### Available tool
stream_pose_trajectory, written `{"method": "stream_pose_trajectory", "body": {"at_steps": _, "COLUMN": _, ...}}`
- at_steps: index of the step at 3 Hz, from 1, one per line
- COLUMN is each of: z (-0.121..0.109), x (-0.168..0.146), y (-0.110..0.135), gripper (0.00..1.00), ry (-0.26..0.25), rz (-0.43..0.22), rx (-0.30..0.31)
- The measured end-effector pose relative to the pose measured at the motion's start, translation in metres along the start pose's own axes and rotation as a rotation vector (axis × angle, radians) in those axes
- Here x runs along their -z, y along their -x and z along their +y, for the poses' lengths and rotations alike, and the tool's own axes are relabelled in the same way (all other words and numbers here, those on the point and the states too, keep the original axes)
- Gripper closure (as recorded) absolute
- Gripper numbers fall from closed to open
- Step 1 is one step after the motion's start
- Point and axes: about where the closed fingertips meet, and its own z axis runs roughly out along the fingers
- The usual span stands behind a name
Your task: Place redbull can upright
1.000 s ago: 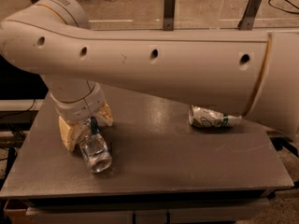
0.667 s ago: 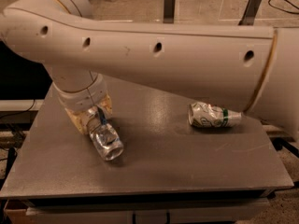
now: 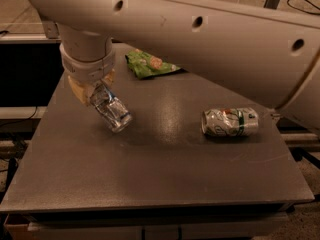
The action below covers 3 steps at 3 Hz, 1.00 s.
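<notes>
The redbull can (image 3: 112, 110) is slim, silver and dented, with a blue patch near its lower end. It hangs tilted above the left part of the dark table (image 3: 160, 184), its shiny end pointing down and to the right. My gripper (image 3: 96, 91) is shut on the can's upper end, under the white wrist at the upper left. The can is off the table surface.
A fatter white-and-green can (image 3: 230, 122) lies on its side at the right of the table. A green snack bag (image 3: 147, 64) lies at the back. My large white arm spans the top of the view.
The arm has lifted, with the can still held; the can now hangs higher and more tilted. The green bag, hidden before, has come into view.
</notes>
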Motion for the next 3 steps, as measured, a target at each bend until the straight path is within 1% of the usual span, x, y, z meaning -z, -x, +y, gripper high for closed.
{"method": "stream_pose_trajectory", "body": {"at_steps": 1, "z": -0.012, "x": 0.009, "y": 0.032, "gripper": 1.0, "ry": 0.076, "rz": -0.173, "rx": 0.063}}
{"method": "stream_pose_trajectory", "body": {"at_steps": 2, "z": -0.015, "x": 0.013, "y": 0.054, "gripper": 1.0, "ry": 0.146, "rz": -0.342, "rx": 0.119}}
{"method": "stream_pose_trajectory", "body": {"at_steps": 3, "z": -0.01, "x": 0.019, "y": 0.071, "gripper": 1.0, "ry": 0.2, "rz": -0.507, "rx": 0.16}}
